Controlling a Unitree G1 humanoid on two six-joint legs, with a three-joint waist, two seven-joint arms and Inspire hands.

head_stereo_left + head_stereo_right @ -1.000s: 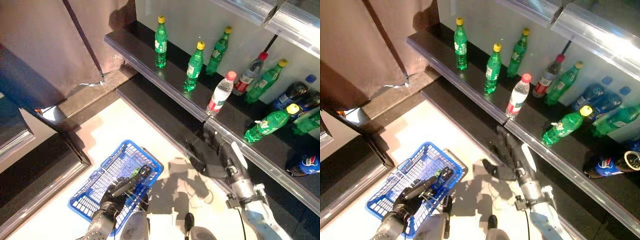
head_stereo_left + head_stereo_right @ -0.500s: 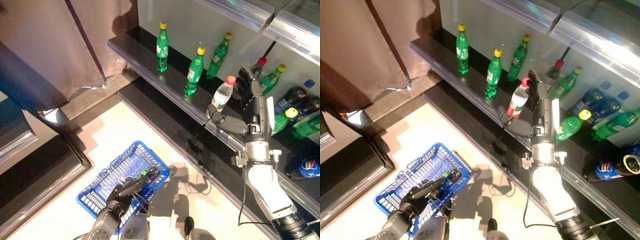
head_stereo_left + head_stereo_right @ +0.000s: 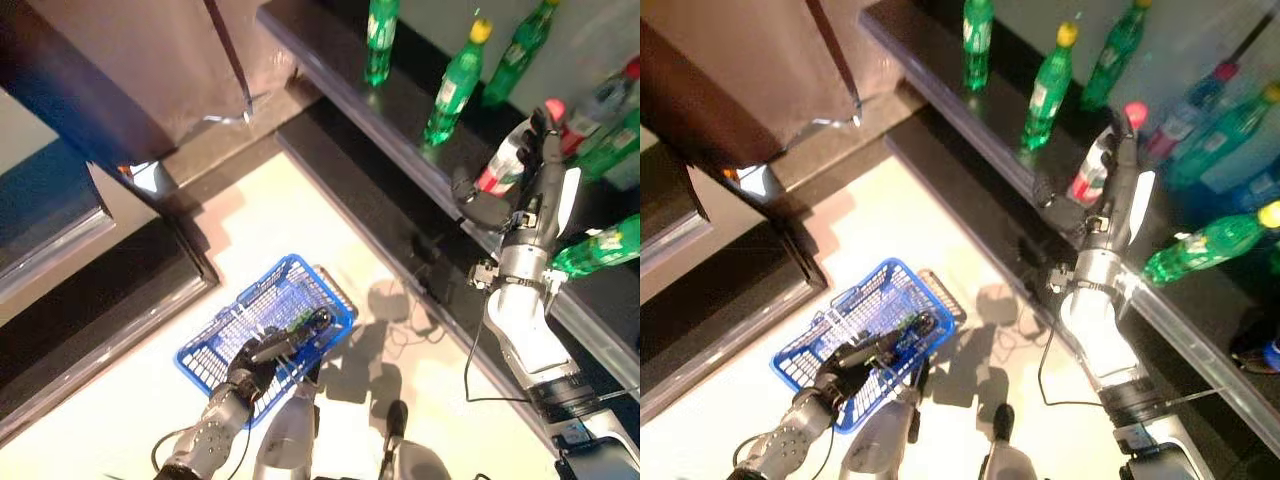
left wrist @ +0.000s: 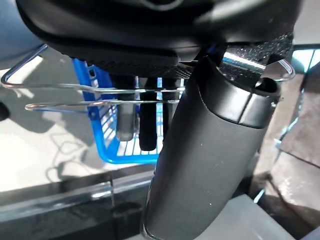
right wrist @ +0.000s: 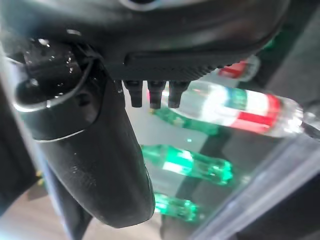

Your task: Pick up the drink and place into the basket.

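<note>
Right hand (image 3: 535,185) open beside the clear bottle (image 3: 508,160) on the shelf (image 3: 400,110); left hand (image 3: 262,355) gripping the basket (image 3: 210,345) handle.

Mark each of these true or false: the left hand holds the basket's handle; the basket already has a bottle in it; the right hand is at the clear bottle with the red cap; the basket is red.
1. The left hand holds the handle of the basket: true.
2. The basket already holds a bottle: false, no bottle shows inside it.
3. The right hand is at the clear bottle with the red cap: true, fingers straight beside it.
4. The basket is red: false, it is blue.
</note>
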